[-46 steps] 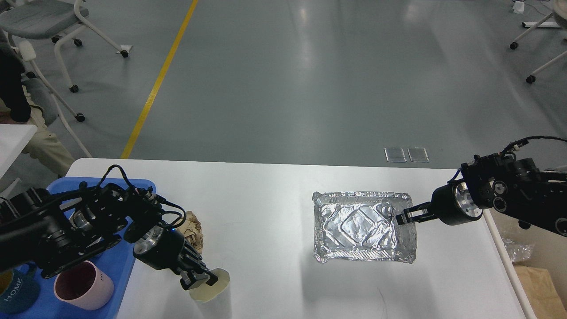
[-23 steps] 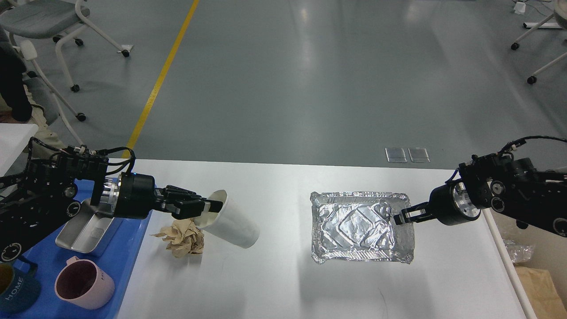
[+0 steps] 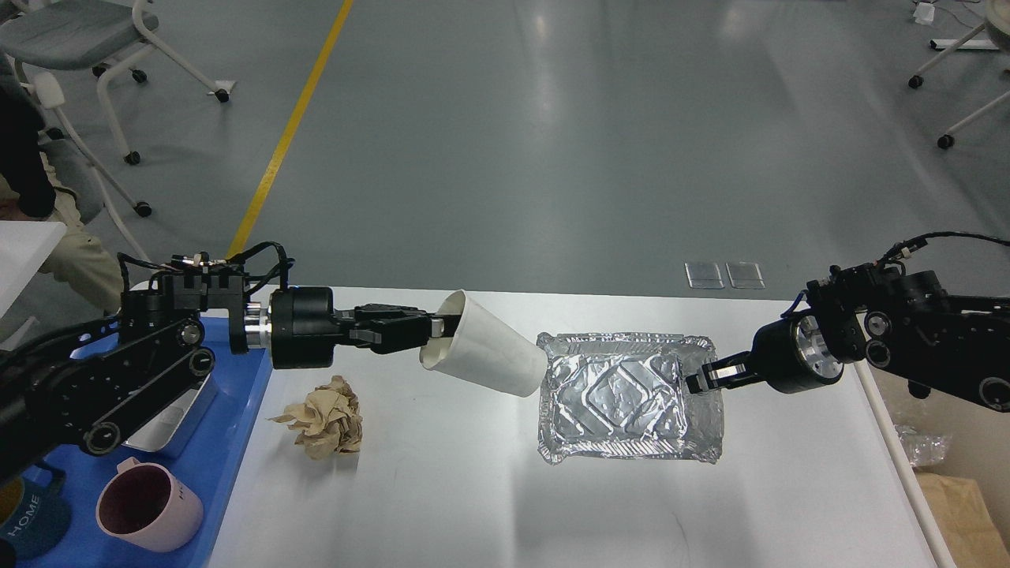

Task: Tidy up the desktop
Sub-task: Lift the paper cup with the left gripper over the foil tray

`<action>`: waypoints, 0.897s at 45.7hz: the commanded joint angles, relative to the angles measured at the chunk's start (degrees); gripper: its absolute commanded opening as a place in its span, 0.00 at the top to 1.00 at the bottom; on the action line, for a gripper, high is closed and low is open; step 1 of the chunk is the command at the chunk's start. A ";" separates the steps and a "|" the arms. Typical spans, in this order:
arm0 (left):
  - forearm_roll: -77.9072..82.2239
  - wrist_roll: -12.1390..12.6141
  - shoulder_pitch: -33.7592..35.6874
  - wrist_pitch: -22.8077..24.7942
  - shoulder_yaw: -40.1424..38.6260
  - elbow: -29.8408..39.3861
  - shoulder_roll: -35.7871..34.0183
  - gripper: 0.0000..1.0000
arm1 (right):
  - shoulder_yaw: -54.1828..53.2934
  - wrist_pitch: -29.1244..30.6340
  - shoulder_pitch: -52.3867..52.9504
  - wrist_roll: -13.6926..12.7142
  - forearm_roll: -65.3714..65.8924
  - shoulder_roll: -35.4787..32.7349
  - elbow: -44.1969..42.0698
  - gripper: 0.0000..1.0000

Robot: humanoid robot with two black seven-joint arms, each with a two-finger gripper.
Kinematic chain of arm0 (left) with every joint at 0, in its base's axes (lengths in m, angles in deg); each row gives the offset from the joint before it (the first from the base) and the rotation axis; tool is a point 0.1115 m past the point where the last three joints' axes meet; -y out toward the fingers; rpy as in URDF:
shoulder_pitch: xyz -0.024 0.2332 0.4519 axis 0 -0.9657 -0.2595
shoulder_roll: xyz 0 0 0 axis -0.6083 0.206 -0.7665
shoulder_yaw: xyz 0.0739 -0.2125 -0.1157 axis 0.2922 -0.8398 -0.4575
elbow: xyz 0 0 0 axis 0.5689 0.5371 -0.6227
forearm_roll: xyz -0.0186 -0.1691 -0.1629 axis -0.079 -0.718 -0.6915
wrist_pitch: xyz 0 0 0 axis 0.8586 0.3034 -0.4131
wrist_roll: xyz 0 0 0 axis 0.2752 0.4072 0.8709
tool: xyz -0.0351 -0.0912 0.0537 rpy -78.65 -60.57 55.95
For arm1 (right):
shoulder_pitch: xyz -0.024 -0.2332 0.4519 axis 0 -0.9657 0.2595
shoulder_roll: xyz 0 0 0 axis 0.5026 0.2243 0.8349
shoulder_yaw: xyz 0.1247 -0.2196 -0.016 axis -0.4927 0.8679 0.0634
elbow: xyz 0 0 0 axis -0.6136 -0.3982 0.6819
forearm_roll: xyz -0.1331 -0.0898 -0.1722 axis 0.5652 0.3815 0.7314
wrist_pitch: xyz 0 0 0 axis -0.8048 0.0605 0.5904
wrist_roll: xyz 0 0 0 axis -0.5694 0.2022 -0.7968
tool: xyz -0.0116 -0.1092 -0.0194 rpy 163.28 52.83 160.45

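The white desktop fills the lower part of the head view. My left gripper is shut on the rim of a white paper cup and holds it tilted on its side above the desktop, its base close to the left rim of a silver foil tray. My right gripper is shut on the right rim of the foil tray. A crumpled brown paper ball lies on the desktop below my left arm.
A blue plastic tray sits at the left edge with a pink mug, a dark teal mug and a metal container. A brown paper bag stands off the right edge. Chairs stand on the floor beyond.
My left gripper has lifted the paper cup and carried it right, up to the foil tray. My right gripper has slid the foil tray slightly left.
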 commanded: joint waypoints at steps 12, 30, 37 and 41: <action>3.08 0.29 1.33 -1.87 0.28 -9.33 12.04 0.94 | 0.40 0.31 1.46 0.09 -0.54 -0.25 0.84 1.00; 5.09 3.63 4.75 -2.14 0.89 -16.54 17.32 0.93 | 0.49 0.39 1.99 0.09 -0.54 -0.51 1.98 1.00; 7.03 4.77 5.02 -3.10 2.73 -19.00 19.08 0.93 | 0.57 0.39 2.07 0.09 -0.54 -0.69 2.33 1.00; 7.03 5.21 5.54 -3.19 4.14 -19.44 19.17 0.92 | 0.66 0.48 2.25 0.09 -0.54 -0.69 2.77 1.00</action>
